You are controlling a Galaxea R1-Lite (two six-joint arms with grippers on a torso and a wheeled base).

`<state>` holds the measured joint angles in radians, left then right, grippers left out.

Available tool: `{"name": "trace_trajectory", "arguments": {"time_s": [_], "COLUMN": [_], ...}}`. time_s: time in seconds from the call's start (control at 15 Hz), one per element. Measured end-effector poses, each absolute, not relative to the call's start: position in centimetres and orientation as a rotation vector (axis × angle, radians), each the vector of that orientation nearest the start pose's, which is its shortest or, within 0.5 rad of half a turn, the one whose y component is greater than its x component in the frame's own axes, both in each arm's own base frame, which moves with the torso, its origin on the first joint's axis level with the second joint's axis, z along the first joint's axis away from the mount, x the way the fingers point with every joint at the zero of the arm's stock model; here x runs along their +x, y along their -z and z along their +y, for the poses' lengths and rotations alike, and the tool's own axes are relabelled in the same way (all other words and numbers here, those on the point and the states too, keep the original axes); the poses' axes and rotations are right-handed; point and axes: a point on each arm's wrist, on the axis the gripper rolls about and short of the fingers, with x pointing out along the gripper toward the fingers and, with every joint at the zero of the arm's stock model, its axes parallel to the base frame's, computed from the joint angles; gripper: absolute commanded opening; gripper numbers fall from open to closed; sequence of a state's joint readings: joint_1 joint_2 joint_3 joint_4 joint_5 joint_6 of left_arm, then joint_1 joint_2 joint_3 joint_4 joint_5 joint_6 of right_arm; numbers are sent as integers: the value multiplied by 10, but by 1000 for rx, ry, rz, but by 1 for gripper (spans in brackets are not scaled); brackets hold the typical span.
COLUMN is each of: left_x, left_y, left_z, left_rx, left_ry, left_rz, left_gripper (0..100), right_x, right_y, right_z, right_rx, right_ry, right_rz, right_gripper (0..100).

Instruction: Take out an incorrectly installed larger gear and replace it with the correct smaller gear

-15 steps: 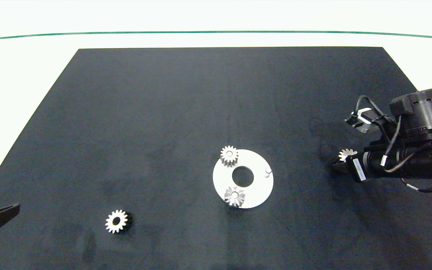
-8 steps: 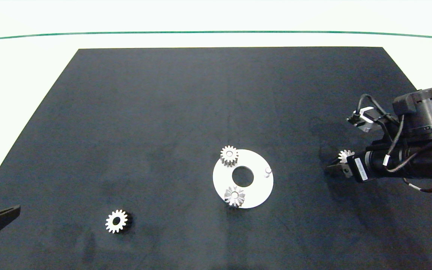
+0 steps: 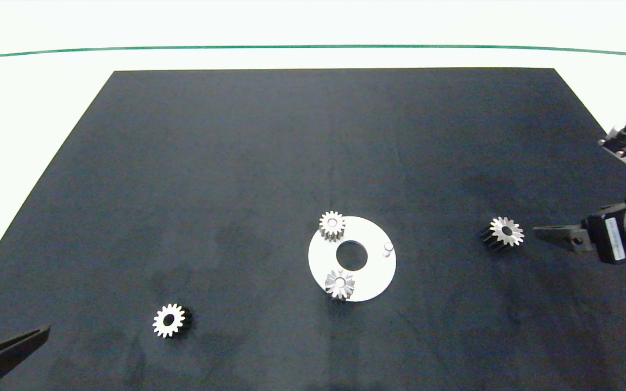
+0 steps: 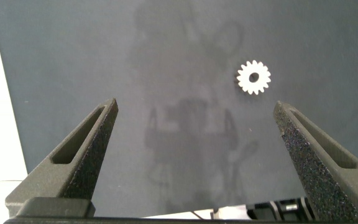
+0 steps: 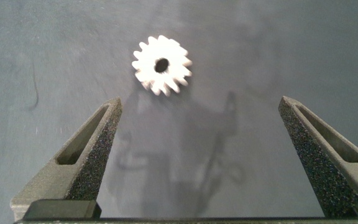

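The right gripper, fingers spread and empty, has backed off toward 3 o'clock, leaving the larger gear on the mat, so removal looks finished; the smaller gear waits at 7 o'clock near the open left gripper.

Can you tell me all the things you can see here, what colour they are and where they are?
Round flat metal disc: one, white, mid-mat, central hole, bare peg on its right.
Short-toothed metal gear on the disc: one, silver, far-left rim.
Star-faced long-toothed metal gear: one, silver, disc's near rim.
Smaller stubby-toothed metal gear: one, silver, mat's near left.
Loose metal gear: one, silver, mat's right.
Cloth mat: one, black, on the white table.
Left hand: one, dark, open, near-left corner.
Right hand: one, dark, open, beside the loose gear.
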<state>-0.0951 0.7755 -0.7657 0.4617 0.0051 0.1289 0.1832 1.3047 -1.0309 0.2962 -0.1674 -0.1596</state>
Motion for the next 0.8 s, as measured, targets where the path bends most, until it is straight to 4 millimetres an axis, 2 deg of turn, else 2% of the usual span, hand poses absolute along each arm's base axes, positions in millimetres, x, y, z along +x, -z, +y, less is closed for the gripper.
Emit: {"name": "trace_trajectory", "arguments": {"time_s": [0.2, 0.4, 0.8], "left_x": [53, 60, 76], "left_y": [-229, -221, -215], "left_z": [-11, -15, -28], "left_rx": [210, 283, 335], "left_ry": [233, 299, 413], "left_rz": [488, 529, 598], "left_gripper": [100, 100, 100], "right_x": [163, 145, 136], "right_y": [-275, -284, -291], "right_z": [24, 20, 18], "right_rx": [-242, -232, -225], "right_ry": [-26, -14, -16], "right_rz": [495, 447, 418], "right_gripper": [100, 100, 100]}}
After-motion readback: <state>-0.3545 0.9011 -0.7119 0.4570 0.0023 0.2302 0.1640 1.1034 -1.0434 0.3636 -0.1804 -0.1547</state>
